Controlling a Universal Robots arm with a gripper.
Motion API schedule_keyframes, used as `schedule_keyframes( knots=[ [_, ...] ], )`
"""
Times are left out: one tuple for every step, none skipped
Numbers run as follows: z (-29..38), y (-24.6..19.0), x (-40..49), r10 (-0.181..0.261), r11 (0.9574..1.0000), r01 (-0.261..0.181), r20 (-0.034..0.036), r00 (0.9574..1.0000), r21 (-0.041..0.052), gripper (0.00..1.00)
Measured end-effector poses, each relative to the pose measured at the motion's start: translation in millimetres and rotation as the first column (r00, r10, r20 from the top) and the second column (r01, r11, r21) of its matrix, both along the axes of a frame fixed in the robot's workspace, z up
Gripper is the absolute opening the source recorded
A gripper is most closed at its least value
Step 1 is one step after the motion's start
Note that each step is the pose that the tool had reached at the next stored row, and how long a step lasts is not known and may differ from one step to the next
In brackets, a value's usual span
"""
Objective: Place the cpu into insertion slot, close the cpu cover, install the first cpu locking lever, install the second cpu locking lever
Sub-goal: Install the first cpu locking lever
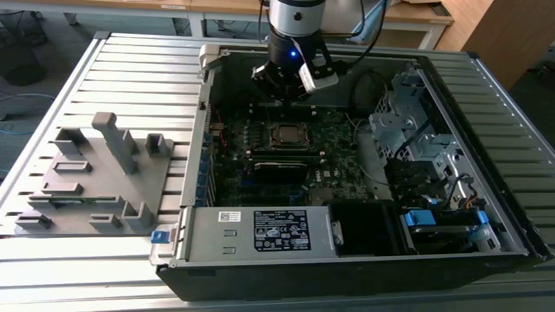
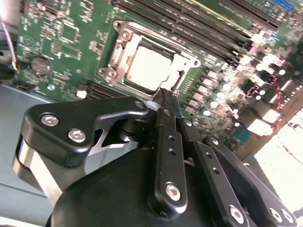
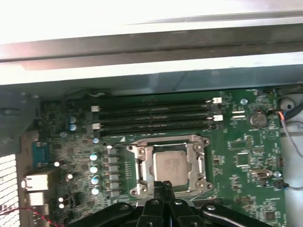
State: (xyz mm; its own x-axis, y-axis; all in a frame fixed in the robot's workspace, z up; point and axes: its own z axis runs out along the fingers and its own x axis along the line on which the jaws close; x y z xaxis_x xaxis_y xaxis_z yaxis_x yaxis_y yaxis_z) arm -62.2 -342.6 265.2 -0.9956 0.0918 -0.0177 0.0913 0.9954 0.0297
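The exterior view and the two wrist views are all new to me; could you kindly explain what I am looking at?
The exterior view comes from a camera off the machine: a robot arm reaches into an open computer case lying on a slatted table, with a grey rack at the exterior view's left. Both wrist views come from cameras riding on the arm, looking past its black fingers at the green circuit board. A silvery square chip sits on the board, a metal frame around it. The fingers are pressed together, hold nothing, and are near the frame's edge.
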Motion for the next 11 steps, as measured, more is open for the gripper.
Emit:
schedule_keyframes(
  knots=[
    [-0.1,0.0,-2.3,0.0,1.0,0.0,0.0001,1.0,0.0,0.1],
    [-0.1,0.0,-4.4,0.0,1.0,0.0,0.0002,1.0,0.0001,0.1],
    [-0.1,0.0,-6.3,0.0,1.0,0.0,0.0003,1.0,0.0,0.1],
    [-0.2,0.0,-8.0,0.0,1.0,0.0,0.0004,1.0,0.0,0.1],
    [-0.2,0.0,-9.8,0.0,1.0,0.0,0.0004,1.0,0.0,0.1],
    [-0.2,0.0,-11.7,0.0,1.0,0.0,0.0005,1.0,0.0,0.1],
    [-0.2,0.0,-13.7,0.0,1.0,0.0,0.0007,1.0,-0.0001,0.1],
    [-0.3,0.0,-15.5,0.0,1.0,0.0,0.0009,1.0,0.0,0.1],
    [-0.3,0.0,-17.3,0.0,1.0,0.0,0.001,1.0,-0.0001,0.1],
    [-0.3,0.0,-19.1,0.0,1.0,0.0,0.0012,1.0,-0.0001,0.1],
    [-0.3,0.0,-20.9,0.0,1.0,0.0,0.0014,1.0,-0.0001,0.1]
  ],
)
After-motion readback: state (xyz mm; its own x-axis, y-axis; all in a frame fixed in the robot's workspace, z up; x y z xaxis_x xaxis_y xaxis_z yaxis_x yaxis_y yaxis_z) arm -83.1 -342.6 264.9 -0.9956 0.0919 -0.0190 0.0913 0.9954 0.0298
